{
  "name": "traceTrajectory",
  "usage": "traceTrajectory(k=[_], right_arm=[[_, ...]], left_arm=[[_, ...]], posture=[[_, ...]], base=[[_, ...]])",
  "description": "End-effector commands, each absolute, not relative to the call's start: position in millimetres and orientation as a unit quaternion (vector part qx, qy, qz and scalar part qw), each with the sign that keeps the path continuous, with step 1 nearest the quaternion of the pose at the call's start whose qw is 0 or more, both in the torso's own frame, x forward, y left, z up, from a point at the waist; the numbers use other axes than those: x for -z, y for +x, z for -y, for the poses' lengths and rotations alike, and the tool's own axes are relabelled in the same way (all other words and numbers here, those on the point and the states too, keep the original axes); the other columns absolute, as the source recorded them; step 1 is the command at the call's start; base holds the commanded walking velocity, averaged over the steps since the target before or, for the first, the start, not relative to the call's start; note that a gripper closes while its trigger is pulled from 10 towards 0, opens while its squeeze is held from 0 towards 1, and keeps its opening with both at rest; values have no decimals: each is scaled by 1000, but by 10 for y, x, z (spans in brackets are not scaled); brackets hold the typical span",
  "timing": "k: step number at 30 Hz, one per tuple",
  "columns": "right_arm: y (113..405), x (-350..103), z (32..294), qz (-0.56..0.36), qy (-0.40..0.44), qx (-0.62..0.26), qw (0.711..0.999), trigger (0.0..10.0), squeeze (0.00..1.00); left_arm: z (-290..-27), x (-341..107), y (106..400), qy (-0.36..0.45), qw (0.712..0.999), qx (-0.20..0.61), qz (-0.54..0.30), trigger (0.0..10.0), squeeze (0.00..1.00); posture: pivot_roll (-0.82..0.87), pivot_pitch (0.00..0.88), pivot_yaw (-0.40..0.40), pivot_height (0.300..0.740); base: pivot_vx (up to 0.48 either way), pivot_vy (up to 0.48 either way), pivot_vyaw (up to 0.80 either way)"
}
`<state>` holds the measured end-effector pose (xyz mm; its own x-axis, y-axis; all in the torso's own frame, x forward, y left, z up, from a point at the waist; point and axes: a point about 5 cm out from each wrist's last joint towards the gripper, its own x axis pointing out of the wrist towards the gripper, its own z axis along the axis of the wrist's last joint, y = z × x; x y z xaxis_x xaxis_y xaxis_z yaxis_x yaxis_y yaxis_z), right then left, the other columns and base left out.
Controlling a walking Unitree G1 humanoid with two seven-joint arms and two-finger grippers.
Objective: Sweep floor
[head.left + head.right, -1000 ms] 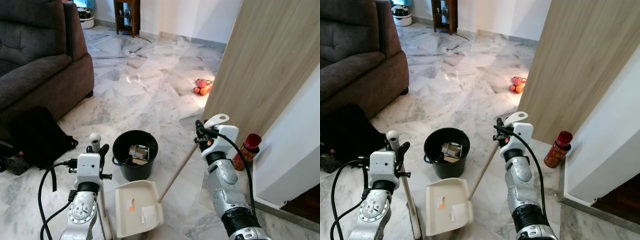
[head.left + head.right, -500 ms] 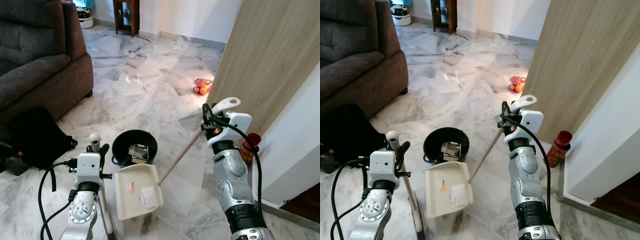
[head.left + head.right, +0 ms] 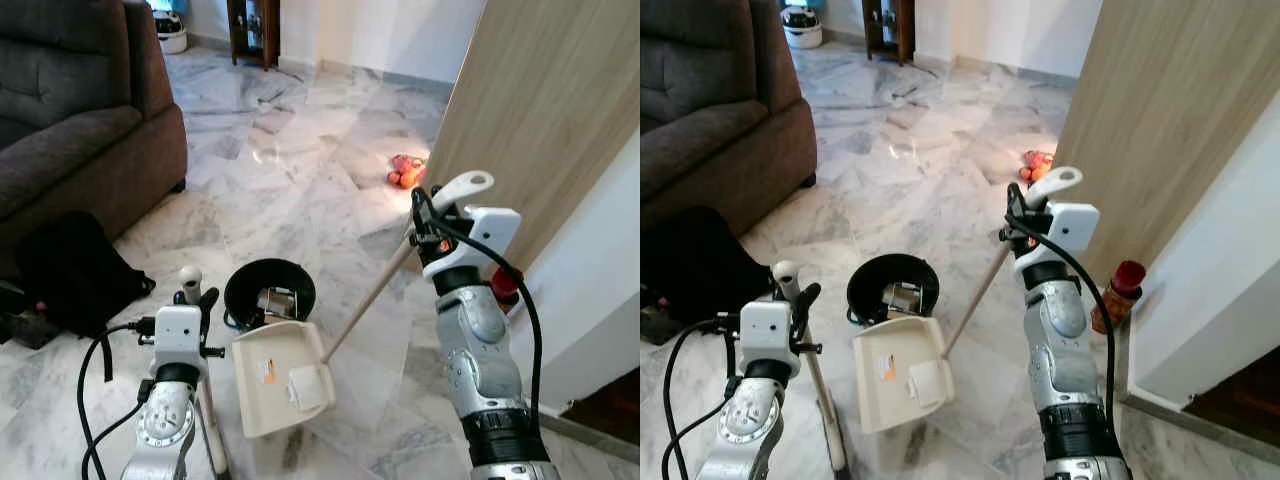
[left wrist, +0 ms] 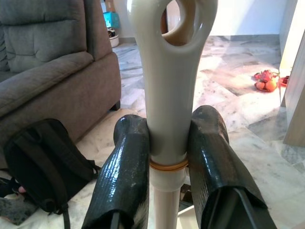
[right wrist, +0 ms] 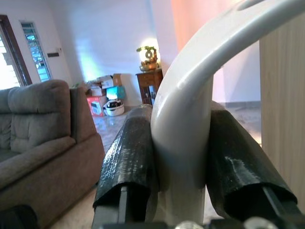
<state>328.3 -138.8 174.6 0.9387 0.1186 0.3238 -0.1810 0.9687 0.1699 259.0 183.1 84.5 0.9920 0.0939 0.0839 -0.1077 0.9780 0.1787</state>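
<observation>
My right gripper [image 3: 424, 214] is shut on the white looped handle [image 5: 190, 109] of a long-sticked cream dustpan [image 3: 275, 385]. The dustpan hangs tilted just in front of the black bucket [image 3: 268, 290], its far edge overlapping the bucket's rim. A crumpled white paper [image 3: 308, 386] and a small orange scrap lie on it. The bucket holds some rubbish. My left gripper [image 3: 197, 297] is shut on the cream broom handle [image 4: 169, 95], held upright at my lower left; the broom's head is hidden.
A dark grey sofa [image 3: 70, 120] and a black backpack [image 3: 65, 270] stand to the left. A wooden panel [image 3: 540, 110] and white wall [image 3: 600, 290] close off the right, with a red bottle [image 3: 506, 286] at their foot. A red bag of oranges [image 3: 405, 172] lies ahead on the marble floor.
My right arm has risen, lifting the dustpan off the floor and up to the bucket. The white paper has stayed put on the pan. The left arm has stayed put.
</observation>
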Motion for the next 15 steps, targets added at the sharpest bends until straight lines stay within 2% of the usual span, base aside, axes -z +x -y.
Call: traceTrajectory(k=[1, 15], right_arm=[[3262, -2110, 1368, 223, 109, -82, 965, 10000, 0], [3243, -2428, 1350, 254, 128, -86, 955, 10000, 0]], left_arm=[[-1804, -950, 2625, 91, 993, -50, 64, 10000, 0], [-1803, -952, 2624, 90, 992, -51, 65, 10000, 0]], posture=[[147, 53, -54, 740], [149, 54, -56, 740]], base=[[0, 0, 0], [0, 0, 0]])
